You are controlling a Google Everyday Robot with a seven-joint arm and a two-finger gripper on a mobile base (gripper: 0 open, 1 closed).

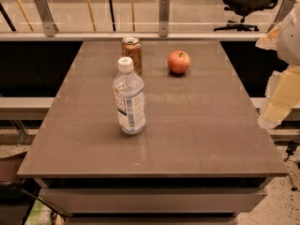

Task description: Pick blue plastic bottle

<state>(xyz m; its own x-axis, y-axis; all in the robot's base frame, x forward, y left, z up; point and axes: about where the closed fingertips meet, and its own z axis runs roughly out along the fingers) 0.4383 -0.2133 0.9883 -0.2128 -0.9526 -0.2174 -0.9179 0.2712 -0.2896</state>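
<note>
Blue plastic bottle [129,100]: stands upright and alone, white screw cap on, its clear body wrapped in a pale blue-and-white label. It is the tallest thing in view, and nothing touches it.

Table [201,139]: a glossy grey-brown top carries the bottle, which stands left of the middle. A broad stretch of bare surface lies nearer the camera than the bottle and to the bottle's right. A faint reflection shows just in front of the bottle's base.

Can [132,52]: brownish metal and upright, shorter than the bottle. It stands beyond the bottle and slightly to its right, and the bottle's cap overlaps the can's lower left side in this view.

Apple [179,62]: red, beyond the bottle and off to its right, past the can and clear of it.

Gripper [277,100]: a pale cream-and-white shape at the right edge of the view, well to the right of the bottle and outside the table's right side. It holds nothing, and it is open.

Railing [163,14]: glass panels on metal posts run across the view beyond the bottle, past the table's far edge.

Office chair [247,3]: black, far beyond the bottle and to its right, behind the glass.
</note>
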